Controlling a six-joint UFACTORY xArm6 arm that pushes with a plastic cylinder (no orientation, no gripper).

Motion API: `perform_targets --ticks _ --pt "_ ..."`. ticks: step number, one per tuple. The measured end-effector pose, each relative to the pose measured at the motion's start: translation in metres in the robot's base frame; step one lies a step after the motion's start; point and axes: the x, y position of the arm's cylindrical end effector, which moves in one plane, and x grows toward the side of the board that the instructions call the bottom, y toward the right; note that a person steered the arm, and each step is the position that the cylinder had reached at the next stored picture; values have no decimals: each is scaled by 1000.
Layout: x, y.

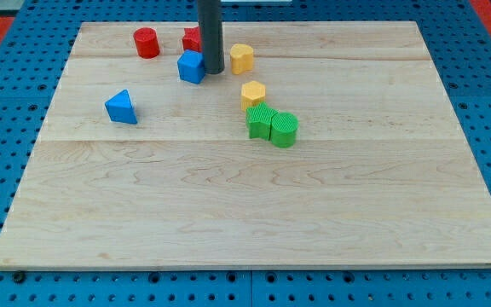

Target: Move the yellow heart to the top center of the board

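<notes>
A yellow block (242, 58), which looks like the heart, sits near the view's top, a little left of centre. My tip (213, 72) rests on the board just left of it, between it and a blue cube (191, 66), close to or touching the cube's right side. A small gap shows between the tip and the yellow heart. The rod comes down from the view's top edge and partly hides a red block (191, 38) behind it.
A red cylinder (146, 42) stands at the top left. A blue triangle (122, 107) lies further left and lower. A yellow hexagon-like block (253, 94) sits below the heart, just behind two green blocks (261, 122) (285, 130). The wooden board (245, 213) lies on a blue pegboard.
</notes>
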Motion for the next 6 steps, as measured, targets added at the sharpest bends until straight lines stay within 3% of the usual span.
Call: perform_targets --ticks 3,4,5,6 --pt "3 81" --pt "9 87" --pt "-25 88" --pt "-12 100"
